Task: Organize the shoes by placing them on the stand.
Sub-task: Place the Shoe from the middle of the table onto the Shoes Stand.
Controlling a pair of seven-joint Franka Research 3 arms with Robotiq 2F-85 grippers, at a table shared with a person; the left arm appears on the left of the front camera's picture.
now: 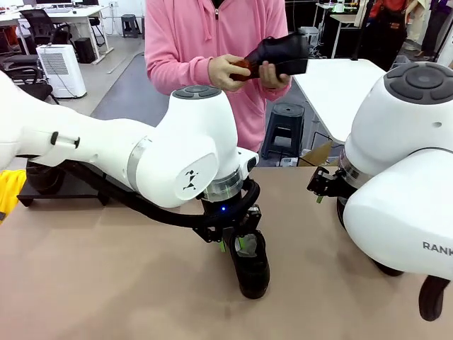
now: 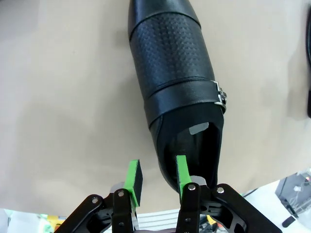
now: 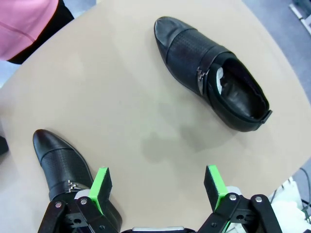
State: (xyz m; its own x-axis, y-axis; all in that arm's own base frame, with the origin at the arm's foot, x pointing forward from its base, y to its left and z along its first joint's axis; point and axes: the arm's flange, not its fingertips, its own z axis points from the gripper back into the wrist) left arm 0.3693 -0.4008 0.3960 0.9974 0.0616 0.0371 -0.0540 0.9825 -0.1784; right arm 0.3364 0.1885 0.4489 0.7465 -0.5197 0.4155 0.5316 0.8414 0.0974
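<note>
My left gripper (image 2: 156,174) stands astride the heel wall of a black shoe (image 2: 175,63) lying on the table. One finger is inside the opening. The other is outside, with a strip of table between it and the leather, so I cannot tell if it clamps. In the front view this shoe (image 1: 252,273) sits mid-table under the left gripper (image 1: 232,245). My right gripper (image 3: 158,188) is open above bare table, between two more shoes (image 3: 63,170) (image 3: 214,73). The person holds a further shoe (image 1: 283,51). The stand (image 1: 67,190) shows at back left, partly behind my left arm.
The person in pink stands at the far edge, both hands on the held shoe and a brown brush (image 1: 244,67). My right arm's bulk covers the table's right side. A yellow object (image 1: 7,193) lies at the left edge. The table's front left is bare.
</note>
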